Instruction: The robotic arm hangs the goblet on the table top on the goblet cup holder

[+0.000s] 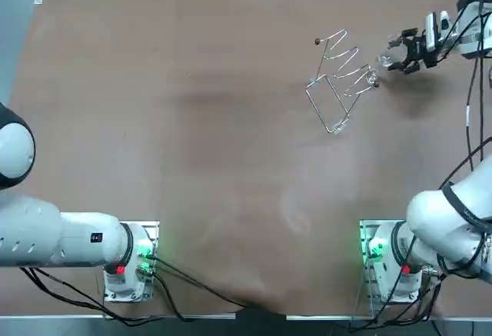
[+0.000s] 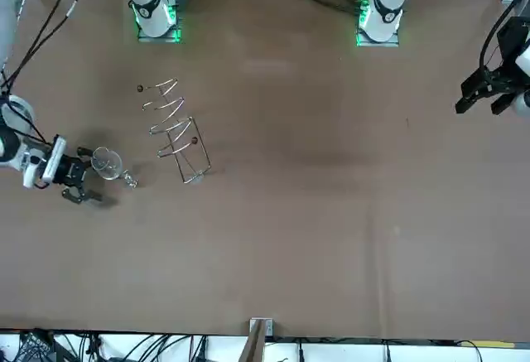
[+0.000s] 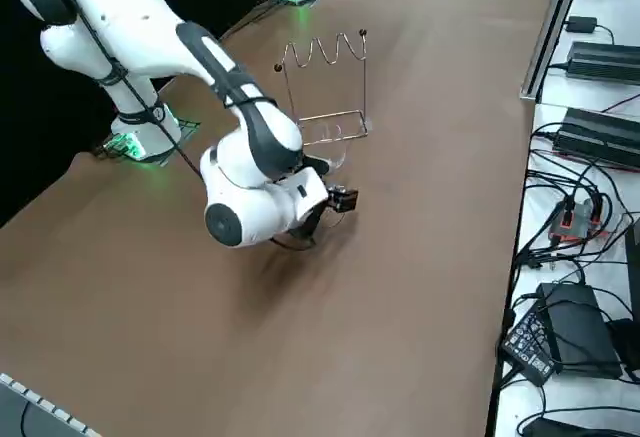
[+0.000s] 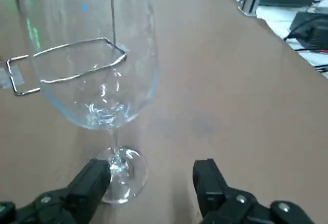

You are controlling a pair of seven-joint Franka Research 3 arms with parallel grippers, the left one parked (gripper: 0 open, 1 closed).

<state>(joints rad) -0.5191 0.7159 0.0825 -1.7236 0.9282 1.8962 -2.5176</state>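
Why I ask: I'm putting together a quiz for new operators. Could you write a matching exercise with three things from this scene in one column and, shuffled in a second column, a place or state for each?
Things:
1. goblet
2. wire cup holder
3. right gripper

Places or states:
A. open, low over the table, its fingers by the goblet's foot
B. standing upright on the table, between the gripper and the holder
C. standing on the table with nothing hanging on it

Pairs: 1-B, 2-C, 3-A
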